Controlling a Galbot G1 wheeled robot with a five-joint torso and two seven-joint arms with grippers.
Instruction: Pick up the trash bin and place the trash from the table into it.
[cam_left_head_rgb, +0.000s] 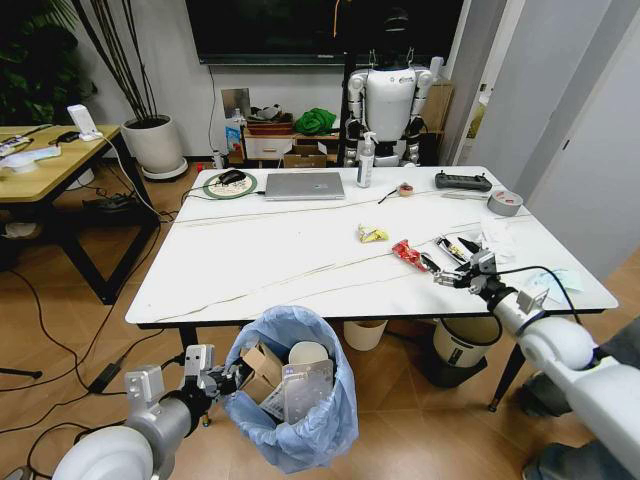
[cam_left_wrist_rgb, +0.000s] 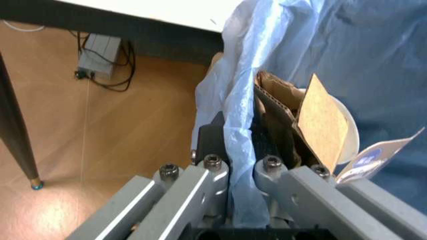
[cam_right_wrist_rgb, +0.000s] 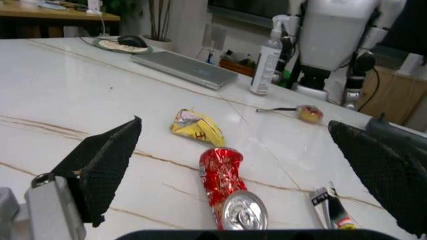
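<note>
Room: wood floor, a wood-topped desk (cam_left_head_rgb: 45, 160) at far left, a white humanoid robot (cam_left_head_rgb: 388, 105) standing beyond the far edge.
Table: one white table (cam_left_head_rgb: 280, 250) with thin dark veins; its near left part is bare.
Bin count: three bins, the trash bin (cam_left_head_rgb: 290, 400) hanging just off the near edge, left of centre.
Bin look: round, lined with a baggy light-blue bag (cam_left_wrist_rgb: 333, 55); cardboard (cam_left_wrist_rgb: 320, 120), a paper cup and white card sit inside.
Left gripper: left gripper (cam_left_wrist_rgb: 243, 165) at the bin's left rim, fingers pinched on rim and bag.
Trash on the table: a yellow wrapper (cam_right_wrist_rgb: 195, 128), one crushed red can (cam_right_wrist_rgb: 225, 187) and a small packet (cam_right_wrist_rgb: 331, 209), grouped right of centre.
Right gripper: right gripper (cam_right_wrist_rgb: 247, 172) above the near right of the table, fingers (cam_right_wrist_rgb: 107, 165) spread wide either side of the can, not touching it.
Far edge: laptop (cam_left_head_rgb: 305, 185), spray bottle (cam_left_head_rgb: 366, 160), tape roll (cam_left_head_rgb: 505, 203).
</note>
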